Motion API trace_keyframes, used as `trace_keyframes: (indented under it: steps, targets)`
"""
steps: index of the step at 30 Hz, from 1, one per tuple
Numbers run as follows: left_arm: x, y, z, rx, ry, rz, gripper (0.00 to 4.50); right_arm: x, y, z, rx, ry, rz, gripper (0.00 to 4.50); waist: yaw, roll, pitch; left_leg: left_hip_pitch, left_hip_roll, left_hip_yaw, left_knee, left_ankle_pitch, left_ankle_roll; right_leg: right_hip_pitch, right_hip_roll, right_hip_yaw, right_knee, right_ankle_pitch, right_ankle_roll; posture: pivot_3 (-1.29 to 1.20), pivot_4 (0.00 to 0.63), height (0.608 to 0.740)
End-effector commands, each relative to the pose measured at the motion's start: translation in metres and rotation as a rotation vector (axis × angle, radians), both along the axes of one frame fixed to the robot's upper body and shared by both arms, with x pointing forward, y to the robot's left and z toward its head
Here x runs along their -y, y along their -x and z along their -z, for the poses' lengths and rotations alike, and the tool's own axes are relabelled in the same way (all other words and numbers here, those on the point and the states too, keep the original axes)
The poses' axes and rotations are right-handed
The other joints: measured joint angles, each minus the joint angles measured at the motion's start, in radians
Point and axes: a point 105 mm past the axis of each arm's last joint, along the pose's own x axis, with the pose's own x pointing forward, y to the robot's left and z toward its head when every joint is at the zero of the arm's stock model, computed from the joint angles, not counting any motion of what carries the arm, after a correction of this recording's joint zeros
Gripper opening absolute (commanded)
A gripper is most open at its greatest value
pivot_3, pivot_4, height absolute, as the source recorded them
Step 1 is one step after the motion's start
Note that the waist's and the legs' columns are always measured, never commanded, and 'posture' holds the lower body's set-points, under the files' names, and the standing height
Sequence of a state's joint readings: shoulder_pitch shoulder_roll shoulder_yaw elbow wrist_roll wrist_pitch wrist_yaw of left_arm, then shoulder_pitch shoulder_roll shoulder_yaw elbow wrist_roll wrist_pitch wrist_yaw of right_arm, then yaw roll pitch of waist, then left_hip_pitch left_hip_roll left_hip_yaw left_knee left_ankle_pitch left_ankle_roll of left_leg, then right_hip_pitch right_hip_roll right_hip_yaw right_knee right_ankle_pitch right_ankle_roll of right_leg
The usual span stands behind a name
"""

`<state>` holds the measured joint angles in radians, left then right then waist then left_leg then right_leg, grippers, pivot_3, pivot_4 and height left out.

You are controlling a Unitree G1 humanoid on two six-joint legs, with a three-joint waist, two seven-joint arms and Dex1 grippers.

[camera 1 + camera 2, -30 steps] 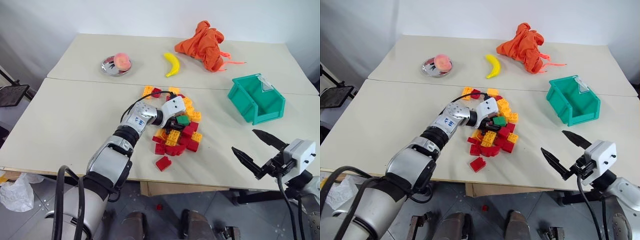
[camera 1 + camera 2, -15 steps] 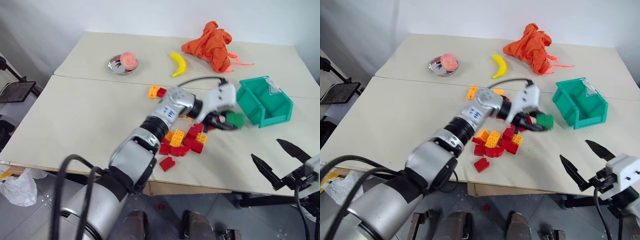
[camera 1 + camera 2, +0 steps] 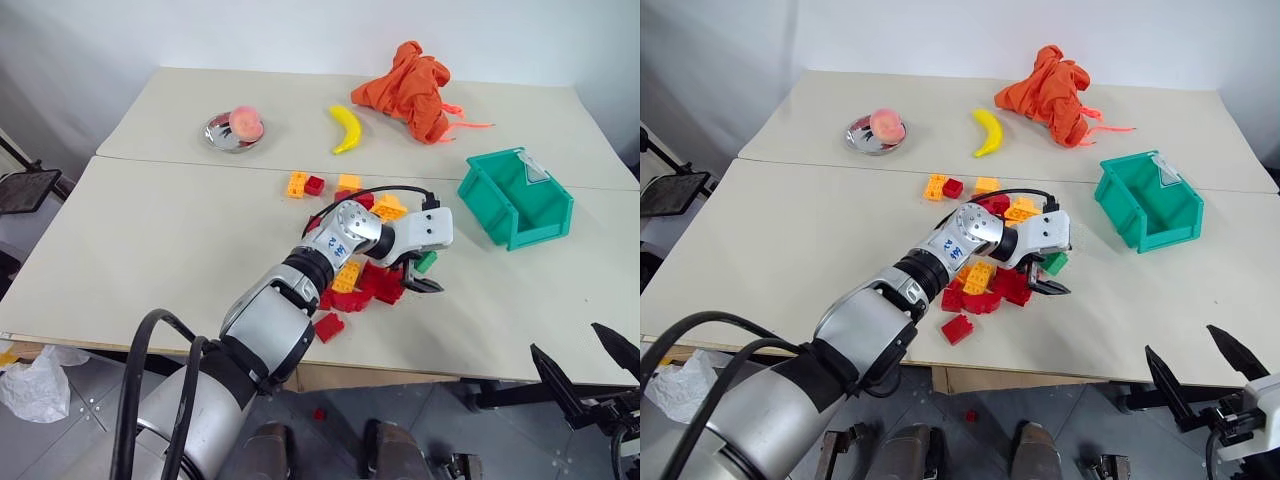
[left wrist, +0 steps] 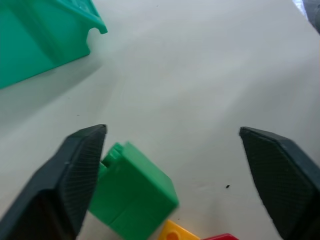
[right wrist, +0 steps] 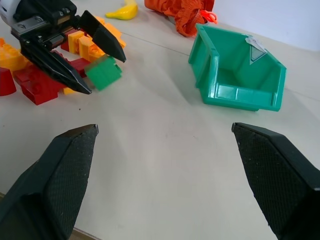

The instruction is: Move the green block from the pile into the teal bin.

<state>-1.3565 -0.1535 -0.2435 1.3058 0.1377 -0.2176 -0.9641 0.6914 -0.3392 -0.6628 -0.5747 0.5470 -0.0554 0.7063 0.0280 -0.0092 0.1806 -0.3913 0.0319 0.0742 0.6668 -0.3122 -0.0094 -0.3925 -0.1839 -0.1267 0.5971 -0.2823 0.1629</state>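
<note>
Half a second ago the left gripper (image 3: 424, 274) carried the small green studded plastic block (image 3: 427, 262) close to the teal plastic open-front bin (image 3: 514, 196), with its fingers clamped on it. Now those fingers stand spread wide and the arm has drawn back toward the pile of red and yellow-orange studded bricks (image 3: 358, 268). The green block is let go: in the left wrist view it sits against the inner face of one finger (image 4: 75, 175), with a broad gap to the other finger (image 4: 282, 175). In the right wrist view it lies between the two spread black fingers, whether touching the table (image 3: 180, 230) cannot be told. It is at the pile's edge on the side facing the teal bin, well apart from the bin and outside it.

The right gripper (image 3: 1200, 362) has pulled back to the near table edge, on the bin's near side, its fingers parted wide and holding nothing, as they were a second ago.
</note>
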Motion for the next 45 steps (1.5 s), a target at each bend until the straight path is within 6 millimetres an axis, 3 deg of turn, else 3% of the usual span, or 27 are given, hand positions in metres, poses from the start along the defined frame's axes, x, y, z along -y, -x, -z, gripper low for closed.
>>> trace_keyframes:
  steps: [1, 5, 10, 13, 17, 21, 25, 32, 42, 45]
  targets:
    - [0.017, 0.024, -0.034, -0.048, 0.25, 0.156, 4.46, -0.002, -0.003, -0.001, 0.004, 0.023, -0.023, 4.5, -0.001, 0.0, 0.0, 0.0, 0.0, 0.0, 0.0, 0.0, 0.0, 0.0, 0.0, 0.0, 0.0, 0.0, 0.0, 0.0, 0.15, 0.74]
    - [-0.037, 0.004, -0.043, -0.059, 0.337, 0.152, 4.46, 0.005, -0.007, 0.007, -0.061, 0.048, -0.051, 4.5, -0.006, 0.003, -0.002, 0.001, 0.0, 0.0, 0.0, 0.0, 0.0, 0.001, 0.0, 0.0, 0.0, 0.0, 0.0, 0.0, 0.15, 0.74]
    - [-0.114, -0.007, -0.03, -0.039, 0.363, 0.131, 4.46, 0.015, -0.027, 0.005, -0.097, 0.063, -0.092, 4.5, -0.021, 0.003, -0.002, 0.002, 0.0, 0.001, 0.001, 0.0, 0.0, 0.0, 0.0, 0.002, 0.004, 0.0, -0.001, 0.0, 0.15, 0.74]
    - [-0.161, -0.007, -0.02, -0.015, 0.353, 0.069, 4.46, 0.003, -0.046, 0.001, -0.127, 0.054, -0.199, 4.5, -0.025, 0.003, -0.002, 0.002, 0.001, 0.001, 0.001, 0.0, 0.0, 0.0, 0.0, 0.002, 0.005, 0.0, -0.001, 0.0, 0.15, 0.74]
    - [-0.207, 0.001, -0.015, 0.011, 0.375, -0.025, 4.46, -0.021, -0.076, -0.003, -0.179, 0.115, -0.33, 4.5, -0.02, 0.003, -0.002, 0.002, 0.0, 0.0, 0.004, 0.0, 0.0, 0.001, 0.0, 0.002, 0.006, 0.0, -0.001, 0.0, 0.15, 0.74]
    - [-0.241, 0.01, -0.008, 0.013, 0.381, -0.15, 4.46, -0.038, -0.103, -0.005, -0.232, 0.157, -0.42, 4.5, -0.02, 0.003, -0.001, 0.001, 0.001, 0.0, 0.007, 0.0, 0.0, 0.001, 0.0, 0.002, 0.009, 0.0, -0.001, 0.0, 0.15, 0.74]
    - [-0.258, 0.022, -0.001, -0.007, 0.371, -0.236, 4.46, -0.047, -0.137, -0.011, -0.21, 0.216, -0.446, 4.5, -0.018, 0.001, -0.001, 0.0, 0.001, -0.001, 0.012, -0.001, 0.0, 0.001, -0.001, 0.002, 0.01, 0.0, 0.0, 0.0, 0.15, 0.74]
    - [-0.256, 0.038, 0.001, -0.031, 0.388, -0.272, 4.46, -0.067, -0.187, -0.012, -0.234, 0.286, -0.528, 4.5, -0.016, 0.001, -0.001, -0.001, 0.001, -0.001, 0.013, -0.002, 0.0, 0.001, 0.0, 0.002, 0.01, 0.0, 0.0, 0.0, 0.15, 0.74]
    - [-0.244, 0.046, 0.001, -0.057, 0.403, -0.252, 4.46, -0.084, -0.222, 0.001, -0.271, 0.28, -0.598, 4.5, -0.032, 0.001, -0.001, -0.001, 0.001, -0.001, 0.013, -0.002, 0.0, 0.001, 0.0, 0.001, 0.01, 0.0, 0.0, 0.0, 0.15, 0.74]
    - [-0.239, 0.048, 0.001, -0.062, 0.403, -0.232, 4.5, -0.084, -0.224, 0.003, -0.265, 0.26, -0.601, 3.92, -0.033, 0.001, -0.001, 0.0, 0.001, -0.001, 0.013, -0.002, 0.0, 0.001, 0.0, 0.001, 0.01, 0.0, 0.0, 0.0, 0.15, 0.74]
